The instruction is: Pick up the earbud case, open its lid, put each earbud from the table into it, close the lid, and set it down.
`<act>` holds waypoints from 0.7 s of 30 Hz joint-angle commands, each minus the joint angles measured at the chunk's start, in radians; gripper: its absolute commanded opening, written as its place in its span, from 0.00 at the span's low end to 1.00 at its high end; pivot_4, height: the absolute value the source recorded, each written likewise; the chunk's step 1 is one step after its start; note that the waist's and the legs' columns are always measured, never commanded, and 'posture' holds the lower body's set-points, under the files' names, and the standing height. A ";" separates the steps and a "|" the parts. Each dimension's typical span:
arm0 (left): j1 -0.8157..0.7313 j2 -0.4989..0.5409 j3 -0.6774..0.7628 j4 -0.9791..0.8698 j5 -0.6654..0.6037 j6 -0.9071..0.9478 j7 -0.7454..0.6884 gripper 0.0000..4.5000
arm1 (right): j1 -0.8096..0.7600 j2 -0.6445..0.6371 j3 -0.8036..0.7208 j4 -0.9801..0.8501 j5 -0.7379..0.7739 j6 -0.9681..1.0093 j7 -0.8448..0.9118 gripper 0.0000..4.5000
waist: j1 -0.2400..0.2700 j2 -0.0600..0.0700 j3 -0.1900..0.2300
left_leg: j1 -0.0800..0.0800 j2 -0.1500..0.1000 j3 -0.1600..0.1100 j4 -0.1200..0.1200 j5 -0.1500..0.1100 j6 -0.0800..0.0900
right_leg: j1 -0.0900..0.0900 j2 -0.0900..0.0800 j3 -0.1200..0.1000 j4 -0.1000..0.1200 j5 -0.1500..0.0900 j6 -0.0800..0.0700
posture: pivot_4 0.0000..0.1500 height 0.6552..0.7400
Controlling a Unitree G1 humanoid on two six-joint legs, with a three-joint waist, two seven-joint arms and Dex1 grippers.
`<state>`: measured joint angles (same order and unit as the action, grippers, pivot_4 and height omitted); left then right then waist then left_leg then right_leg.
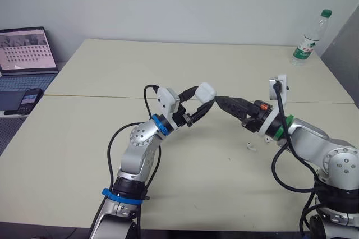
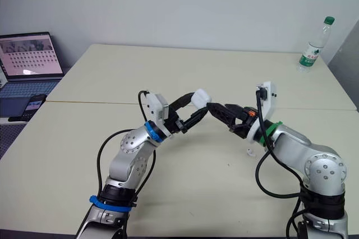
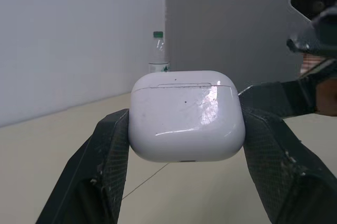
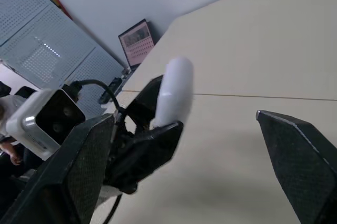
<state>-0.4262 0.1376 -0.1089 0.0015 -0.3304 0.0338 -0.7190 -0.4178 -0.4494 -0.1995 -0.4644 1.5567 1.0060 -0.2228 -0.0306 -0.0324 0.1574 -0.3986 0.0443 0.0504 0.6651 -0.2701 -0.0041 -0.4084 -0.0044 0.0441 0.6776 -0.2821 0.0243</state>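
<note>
Eye views: one earbud case (image 1: 206, 91), lid shut, clamped in left gripper (image 1: 203, 100); two earbuds (image 1: 252, 147) on table (image 1: 112, 70) near right gripper (image 1: 220, 102). Left wrist view: case pinched between both fingers. Right wrist view: right fingers spread apart, case just ahead.

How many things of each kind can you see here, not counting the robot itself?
Earbud case: 1
Earbud: 2
Water bottle: 1
Laptop: 1
Phone: 1
Total: 6
</note>
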 commanded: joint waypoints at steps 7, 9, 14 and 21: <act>-0.012 -0.002 -0.005 -0.029 -0.010 -0.022 -0.027 0.62 | -0.051 -0.027 0.096 0.040 0.218 -0.075 -0.189 1.00 | 0.000 0.000 0.000 | 0.000 0.000 0.000 0.000 0.000 0.000 | 0.000 0.000 0.000 0.000 0.000 0.000 | 1.00 0.95; -0.012 0.002 -0.006 -0.028 -0.007 -0.024 -0.030 0.62 | -0.061 -0.027 0.108 0.052 0.223 -0.086 -0.198 1.00 | 0.000 0.000 0.000 | 0.000 0.000 0.000 0.000 0.000 0.000 | 0.000 0.000 0.000 0.000 0.000 0.000 | 1.00 0.95; -0.003 0.005 -0.008 -0.032 -0.008 -0.024 -0.035 0.62 | -0.078 -0.029 0.120 0.068 0.223 -0.108 -0.195 0.87 | 0.000 0.000 0.000 | 0.000 0.000 0.000 0.000 0.000 0.000 | 0.000 0.000 0.000 0.000 0.000 0.000 | 1.00 0.95; 0.000 0.006 -0.009 -0.029 -0.009 -0.025 -0.041 0.62 | -0.084 -0.034 0.125 0.074 0.215 -0.122 -0.187 0.32 | 0.000 0.000 0.000 | -0.001 0.001 -0.001 0.000 0.000 0.000 | 0.000 0.000 -0.001 -0.001 0.000 0.000 | 1.00 0.95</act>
<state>-0.4215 0.1490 -0.1141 0.0009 -0.3309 0.0289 -0.7557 -0.4831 -0.4753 -0.0716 -0.3705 1.7507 0.9052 -0.4175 -0.0305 -0.0324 0.1575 -0.3993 0.0448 0.0498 0.6651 -0.2701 -0.0041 -0.4085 -0.0042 0.0435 0.6765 -0.2822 0.0244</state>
